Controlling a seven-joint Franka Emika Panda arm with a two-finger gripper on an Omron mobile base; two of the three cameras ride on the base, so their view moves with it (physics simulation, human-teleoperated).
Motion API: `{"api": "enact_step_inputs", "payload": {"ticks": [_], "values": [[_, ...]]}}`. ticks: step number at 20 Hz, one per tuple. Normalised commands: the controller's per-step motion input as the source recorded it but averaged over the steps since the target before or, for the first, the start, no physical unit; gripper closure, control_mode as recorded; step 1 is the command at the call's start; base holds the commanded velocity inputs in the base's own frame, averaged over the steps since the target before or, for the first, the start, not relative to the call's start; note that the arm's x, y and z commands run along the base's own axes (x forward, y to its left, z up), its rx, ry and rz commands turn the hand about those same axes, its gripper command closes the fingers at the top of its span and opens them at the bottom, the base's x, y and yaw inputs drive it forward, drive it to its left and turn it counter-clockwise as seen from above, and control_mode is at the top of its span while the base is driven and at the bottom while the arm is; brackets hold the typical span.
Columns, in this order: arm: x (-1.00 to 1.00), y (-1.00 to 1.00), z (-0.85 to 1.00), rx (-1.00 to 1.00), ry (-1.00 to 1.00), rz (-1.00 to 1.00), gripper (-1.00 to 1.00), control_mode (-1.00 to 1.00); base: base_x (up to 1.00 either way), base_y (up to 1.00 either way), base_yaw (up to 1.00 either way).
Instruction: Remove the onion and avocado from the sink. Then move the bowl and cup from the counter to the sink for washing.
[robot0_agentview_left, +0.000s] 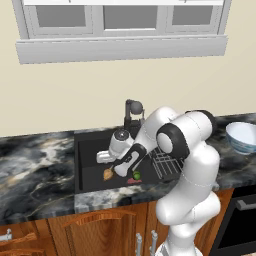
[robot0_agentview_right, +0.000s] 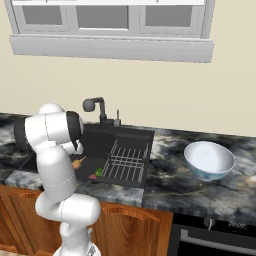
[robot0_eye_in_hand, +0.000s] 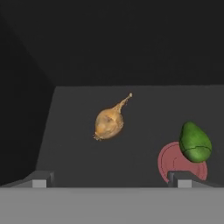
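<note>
The tan onion (robot0_eye_in_hand: 108, 124) lies on the floor of the black sink (robot0_agentview_left: 87, 150), its stem tail pointing away from the hand. The dark green avocado (robot0_eye_in_hand: 195, 142) rests to its right, at the edge of a red drain disc (robot0_eye_in_hand: 173, 162). My gripper (robot0_eye_in_hand: 110, 179) hangs open inside the basin above the onion, with nothing between its fingertips (robot0_eye_in_hand: 42, 179). From the base views, the onion (robot0_agentview_left: 107, 174) and avocado (robot0_agentview_left: 136, 175) sit just below the gripper (robot0_agentview_left: 119, 169). The white-blue bowl (robot0_agentview_right: 209, 159) stands on the marbled counter (robot0_agentview_right: 170, 180) right of the sink. The cup is out of view.
A dark faucet (robot0_agentview_left: 132, 112) rises behind the basin, close to my forearm. A wire rack (robot0_agentview_right: 125, 162) takes up the sink's right section. Wooden cabinets (robot0_agentview_left: 95, 227) run below the counter, and an oven front (robot0_agentview_right: 215, 235) sits at the right.
</note>
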Motion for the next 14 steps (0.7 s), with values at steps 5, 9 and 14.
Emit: {"api": "enact_step_inputs", "payload": {"ticks": [5, 9, 14], "values": [[0.06, 0.00, -0.07, 0.00, 0.00, -0.03, -1.00, -1.00, 0.00, 0.00, 0.00], [0.06, 0.00, -0.10, 0.00, 0.00, -0.03, -1.00, -1.00, 0.00, 0.00, 0.00], [0.05, 0.00, -0.11, 0.00, 0.00, -0.03, -1.00, -1.00, 0.00, 0.00, 0.00]]}}
